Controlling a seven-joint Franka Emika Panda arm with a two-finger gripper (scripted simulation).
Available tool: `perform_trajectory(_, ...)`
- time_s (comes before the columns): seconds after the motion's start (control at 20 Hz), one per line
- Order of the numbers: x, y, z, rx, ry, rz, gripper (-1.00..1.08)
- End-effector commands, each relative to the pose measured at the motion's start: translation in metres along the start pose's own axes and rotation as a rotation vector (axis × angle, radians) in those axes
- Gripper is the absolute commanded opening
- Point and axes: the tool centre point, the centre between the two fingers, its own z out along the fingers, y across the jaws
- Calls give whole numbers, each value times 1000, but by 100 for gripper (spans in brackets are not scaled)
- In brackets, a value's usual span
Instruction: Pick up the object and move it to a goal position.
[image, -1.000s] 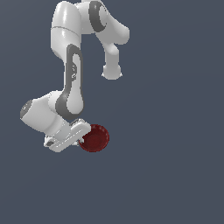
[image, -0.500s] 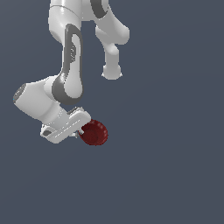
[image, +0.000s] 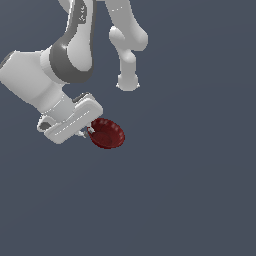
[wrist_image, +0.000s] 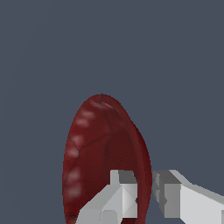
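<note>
The object, a small dark red bowl (image: 107, 134) with a ribbed rim, hangs tilted at the tip of my white gripper (image: 86, 132) in the exterior view. The wrist view shows the bowl (wrist_image: 96, 148) almost edge-on. One finger (wrist_image: 116, 194) presses against its inside and the other finger (wrist_image: 175, 194) against its outside, so my gripper (wrist_image: 144, 197) is shut on the bowl's wall. The arm reaches down from the top of the exterior view, and its hand covers part of the bowl's rim.
Only a plain dark blue-grey background surrounds the arm and bowl. A second white link of the arm (image: 127, 55) hangs above and behind the bowl.
The arm has swung nearer the exterior camera and looks larger. The bowl has stayed in the gripper and has tipped.
</note>
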Motion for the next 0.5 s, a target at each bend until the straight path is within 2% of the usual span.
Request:
perform_trajectory(0.0,-1,-17,-24,-2,1,-1,-100)
perform_trajectory(0.45,-3,-61,-90,-1,2,-2,-100)
